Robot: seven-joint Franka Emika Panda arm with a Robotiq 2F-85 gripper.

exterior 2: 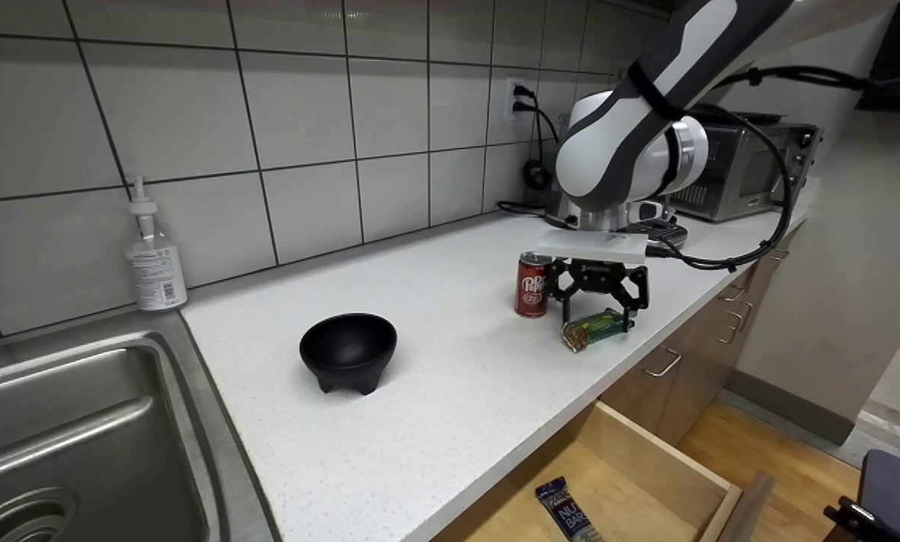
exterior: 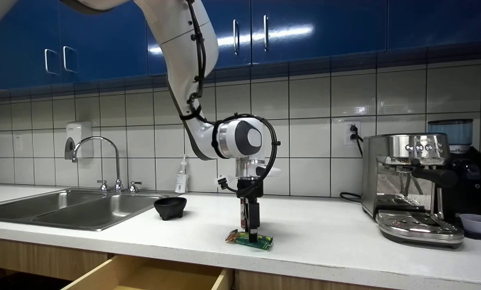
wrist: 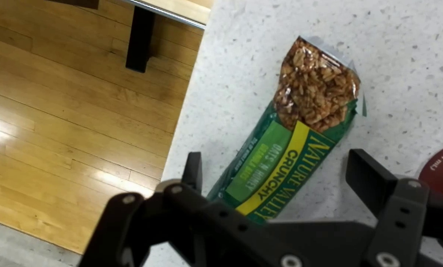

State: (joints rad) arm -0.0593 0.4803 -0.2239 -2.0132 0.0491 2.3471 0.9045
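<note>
A green granola bar (wrist: 280,148) with a clear, oat-patterned end lies on the white countertop (wrist: 243,74). In the wrist view it runs at a slant between the two spread fingers of my gripper (wrist: 276,163), with a gap on either side at the fingertips. Its near end is hidden behind the gripper body. In both exterior views the gripper (exterior 2: 597,324) points straight down over the bar (exterior 2: 593,330), fingertips at about counter height. Close beside one finger stands a red soda can (exterior 2: 531,286), partly cut off in the wrist view and mostly hidden behind the gripper in an exterior view (exterior: 242,213).
A black footed bowl (exterior 2: 348,350) stands on the counter near the steel sink (exterior: 99,225). Below the counter edge a wooden drawer (exterior 2: 668,467) is pulled out, with a dark blue nut bar (exterior 2: 568,512) inside. An espresso machine (exterior: 405,161) and a soap bottle (exterior: 181,177) stand farther off.
</note>
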